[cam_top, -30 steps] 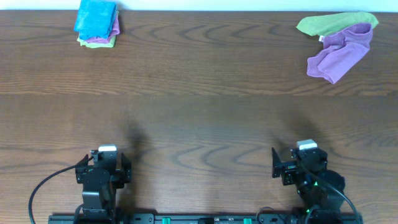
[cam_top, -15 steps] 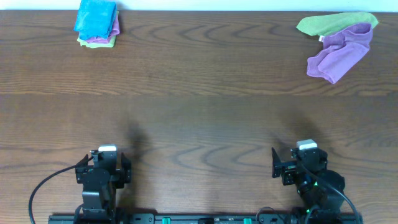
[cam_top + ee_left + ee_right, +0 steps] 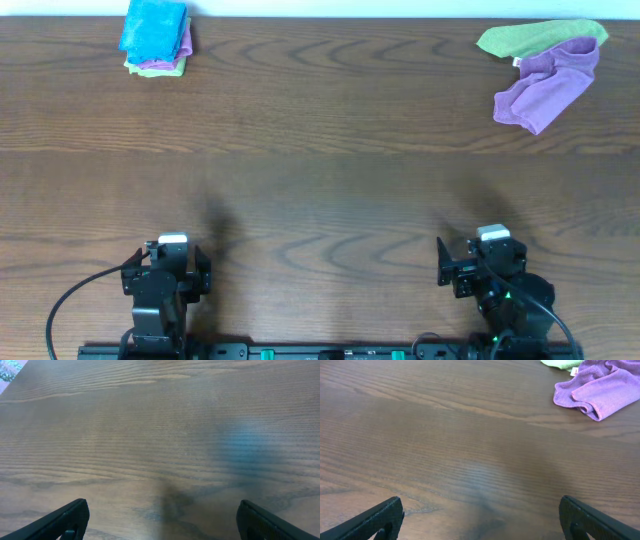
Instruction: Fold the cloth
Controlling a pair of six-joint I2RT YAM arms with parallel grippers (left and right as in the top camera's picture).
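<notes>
Left gripper (image 3: 167, 519): jaws spread wide, nothing between them. Only the two dark fingertips (image 3: 70, 519) show at the lower corners of its wrist view, with bare wood grain between. Right gripper (image 3: 485, 517): likewise wide apart and empty, its dark fingertips (image 3: 380, 519) at the lower corners of its own view. From overhead both arms sit at the near edge of the table (image 3: 320, 180), one left and one right, grippers low over the wood and pointed toward the far side. Neither touches any fabric. The cloth (image 3: 548, 88) — lilac, crumpled and unfolded — lies at the far right corner of the table, well apart from both grippers, in loose ridges with one lobe trailing toward the near-left. A small white tag (image 3: 516, 62) shows at its upper left edge. The right wrist view catches the same cloth in its top right corner. A lime-green cloth (image 3: 535, 37) lies just behind it, touching or slightly overlapped along the lilac cloth's far edge. At the far left corner sits a small stack (image 3: 155, 40) — bright blue on top, purple and green edges showing beneath.
</notes>
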